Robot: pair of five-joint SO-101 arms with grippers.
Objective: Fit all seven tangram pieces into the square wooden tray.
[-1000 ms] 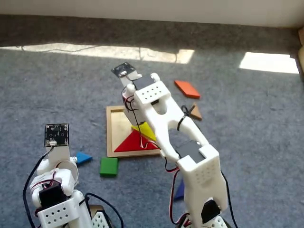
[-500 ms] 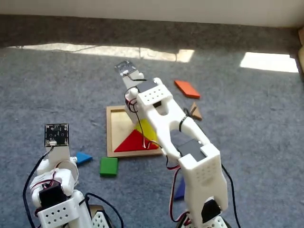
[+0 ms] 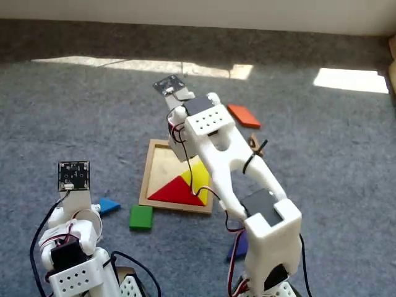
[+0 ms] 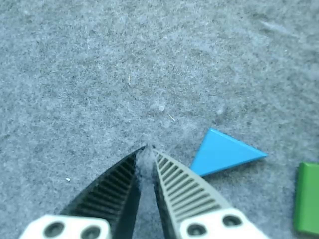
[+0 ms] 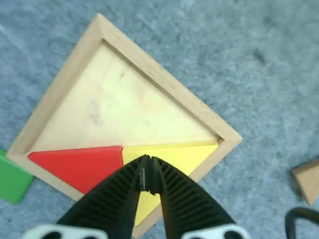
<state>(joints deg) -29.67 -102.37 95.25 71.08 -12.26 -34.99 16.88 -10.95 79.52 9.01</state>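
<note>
The worktop (image 3: pixel 74 111) is covered in grey carpet-like cloth, rough, fuzzy and matt. The square tray (image 5: pixel 114 99), near the centre of the high view, is pale wood, smooth and matt with faint marks. The red triangle (image 5: pixel 82 167) and yellow triangle (image 5: pixel 174 154) lying in it look smooth with a slight sheen. The left hand (image 4: pixel 148 149) has ribbed plastic fingers (image 4: pixel 114 184), one black and one grey. The right arm (image 3: pixel 216 148) has a matt white plastic shell.

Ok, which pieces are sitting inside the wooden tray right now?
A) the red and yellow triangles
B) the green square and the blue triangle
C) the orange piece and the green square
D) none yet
A: the red triangle and yellow triangle lie side by side inside the tray, while the green square and blue triangle lie outside it.
</note>
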